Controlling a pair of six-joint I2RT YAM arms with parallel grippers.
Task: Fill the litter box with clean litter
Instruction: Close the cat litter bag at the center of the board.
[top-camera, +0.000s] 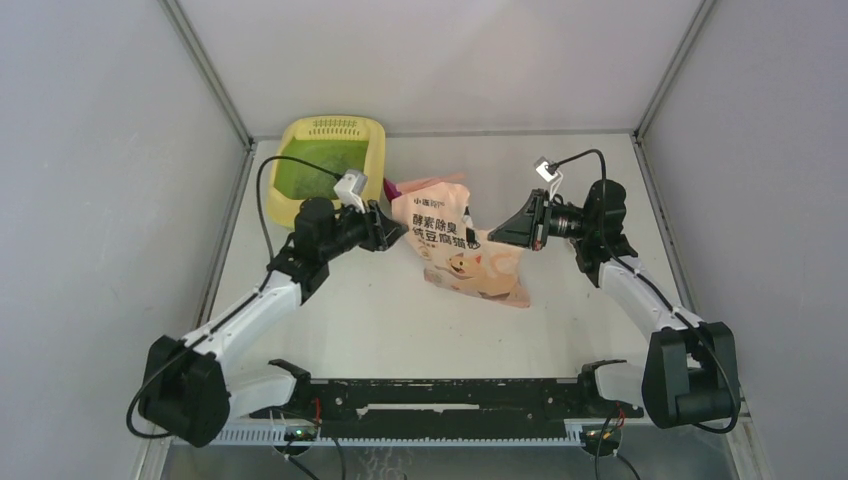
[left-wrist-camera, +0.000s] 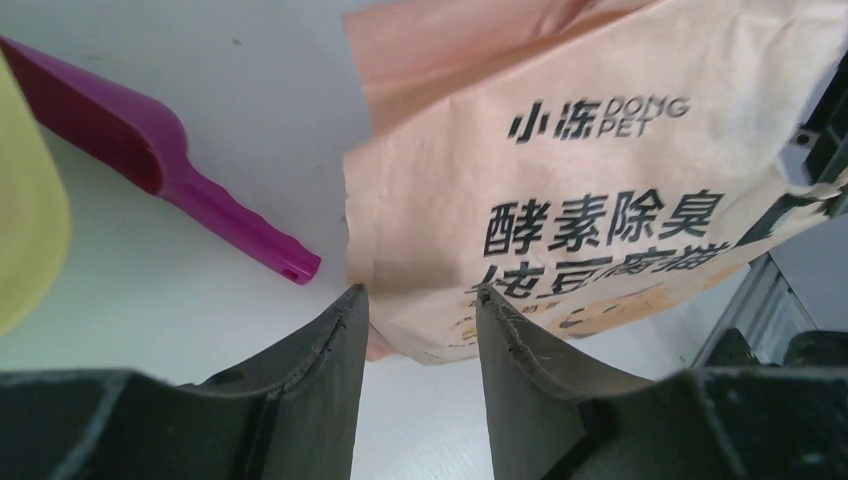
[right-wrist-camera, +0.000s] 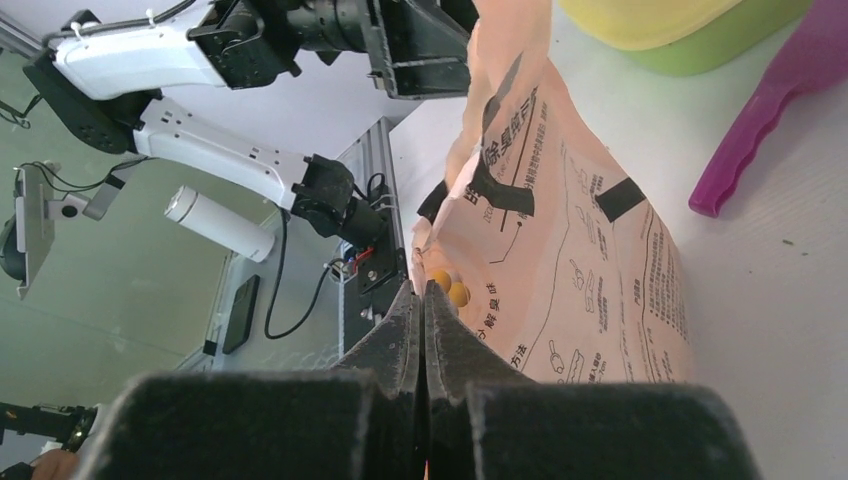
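The pale yellow litter box (top-camera: 372, 135) with its green floor stands at the back left; its rim shows in the left wrist view (left-wrist-camera: 25, 240) and the right wrist view (right-wrist-camera: 650, 20). No clean litter shows. A peach printed bag (top-camera: 460, 250) stands half upright in the middle of the table. My left gripper (top-camera: 400, 235) (left-wrist-camera: 419, 292) is open, with the bag's (left-wrist-camera: 600, 170) left edge just past its fingertips. My right gripper (top-camera: 497, 234) (right-wrist-camera: 420, 285) is shut on the bag's (right-wrist-camera: 570, 240) right edge.
A magenta scoop (left-wrist-camera: 160, 170) (right-wrist-camera: 770, 120) lies on the table between the litter box and the bag, its handle toward the bag. Grey walls close the table on three sides. A black rail (top-camera: 450, 400) runs along the near edge.
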